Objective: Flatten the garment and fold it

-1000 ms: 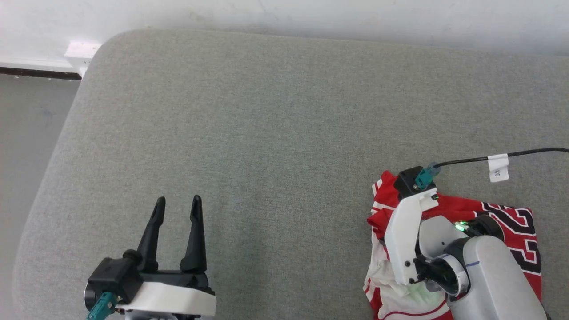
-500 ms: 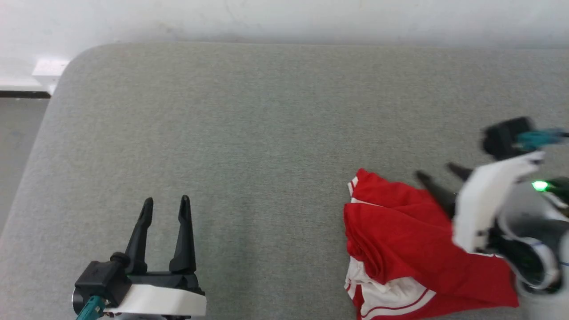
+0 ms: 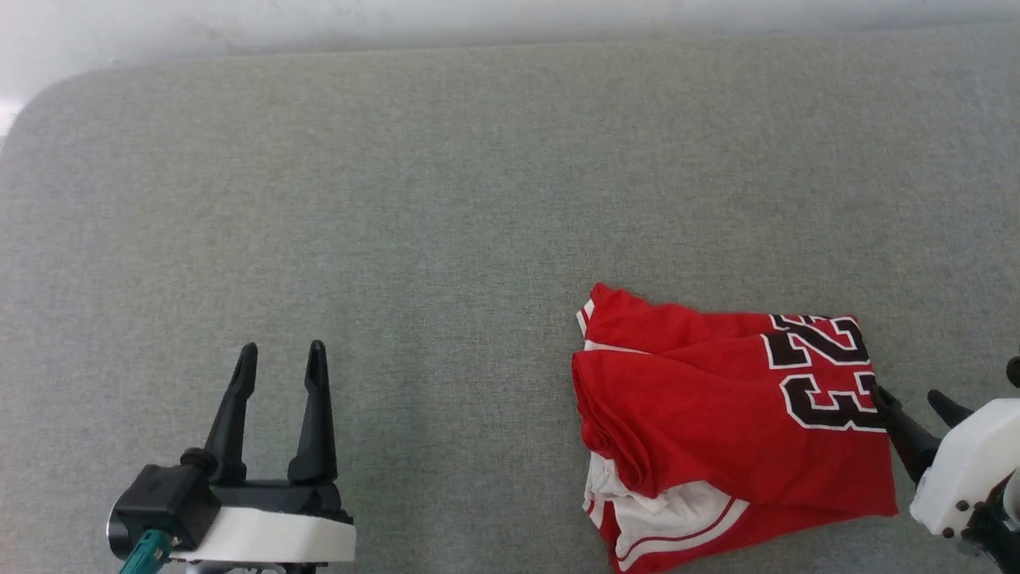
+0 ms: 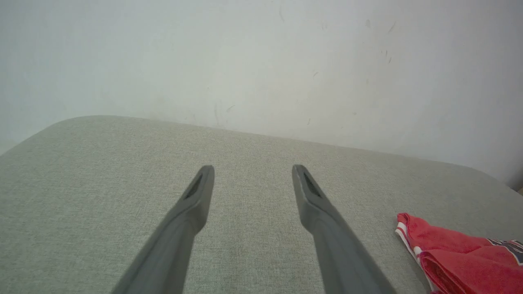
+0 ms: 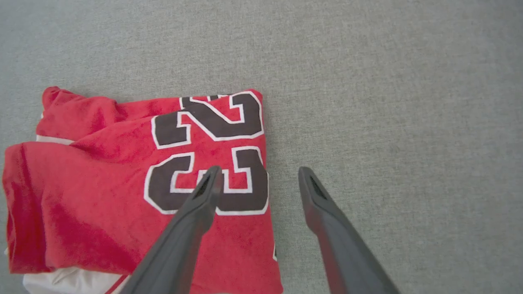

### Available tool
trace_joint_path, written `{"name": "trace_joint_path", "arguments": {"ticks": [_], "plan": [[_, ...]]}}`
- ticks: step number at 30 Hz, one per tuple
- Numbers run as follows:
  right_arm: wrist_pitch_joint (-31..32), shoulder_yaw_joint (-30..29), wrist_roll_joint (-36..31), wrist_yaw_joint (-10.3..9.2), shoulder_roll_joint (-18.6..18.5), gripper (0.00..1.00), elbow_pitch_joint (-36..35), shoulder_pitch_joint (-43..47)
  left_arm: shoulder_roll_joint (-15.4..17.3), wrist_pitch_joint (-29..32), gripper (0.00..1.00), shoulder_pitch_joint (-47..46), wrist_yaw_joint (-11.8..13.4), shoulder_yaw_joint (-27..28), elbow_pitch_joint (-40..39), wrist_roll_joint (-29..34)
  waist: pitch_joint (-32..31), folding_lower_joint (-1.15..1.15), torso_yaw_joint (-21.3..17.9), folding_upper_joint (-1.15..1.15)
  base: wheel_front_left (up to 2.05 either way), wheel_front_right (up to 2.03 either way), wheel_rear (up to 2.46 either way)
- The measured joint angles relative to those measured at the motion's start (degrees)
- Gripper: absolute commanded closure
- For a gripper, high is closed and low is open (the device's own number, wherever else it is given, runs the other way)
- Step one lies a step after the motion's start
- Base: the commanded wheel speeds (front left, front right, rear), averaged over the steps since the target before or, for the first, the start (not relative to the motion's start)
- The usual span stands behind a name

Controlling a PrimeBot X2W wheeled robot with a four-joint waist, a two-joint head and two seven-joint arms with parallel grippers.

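Note:
The red garment (image 3: 717,414) lies folded into a rough rectangle on the grey cushion at lower right, with black white-outlined numbers showing at its right end and a white sleeve poking out beneath. My right gripper (image 3: 908,396) hovers open at the garment's right edge; in the right wrist view (image 5: 258,171) one finger is over the numbers on the garment (image 5: 102,183), the other over bare cushion. My left gripper (image 3: 280,352) stands open and empty at lower left, far from the cloth. The left wrist view shows the left gripper (image 4: 252,168) and the garment's corner (image 4: 453,249) at lower right.
The grey fabric cushion (image 3: 446,199) stretches wide to the left and behind the garment. A pale wall (image 4: 261,61) rises behind its far edge. The cushion's rounded corner (image 3: 32,104) is at the upper left.
The camera has swung, shifting the scene left. My right gripper drew back from over the garment to its right edge, uncovering the numbers. The left gripper moved only a little.

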Motion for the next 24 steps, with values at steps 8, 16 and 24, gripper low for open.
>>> {"name": "trace_joint_path", "arguments": {"ticks": [8, 16, 24], "plan": [[-2.98, -0.51, -0.03, 0.0, 0.9, 0.0, 8.23, -1.44, 1.25, 1.14, 0.0, -1.03, 0.02, -0.21, -1.46, 1.03, 1.92, 0.0, 0.52, 0.0, 0.0, 0.0, 0.0], [-2.16, 0.83, 1.88, -0.01, 0.19, 0.75, 12.36, -4.28, 1.92, 2.02, 0.0, -1.21, 0.31, -0.31, -2.48, 1.04, 3.33, 0.0, 2.49, 0.0, 0.0, 0.0, 0.0], [-0.97, 0.97, 0.9, 0.02, -0.19, 1.0, 12.17, -5.21, 2.04, 2.09, 0.0, -1.51, 0.42, -1.48, -2.18, 1.2, 2.73, 0.0, 2.48, 0.0, 0.0, 0.0, 0.0]]}}
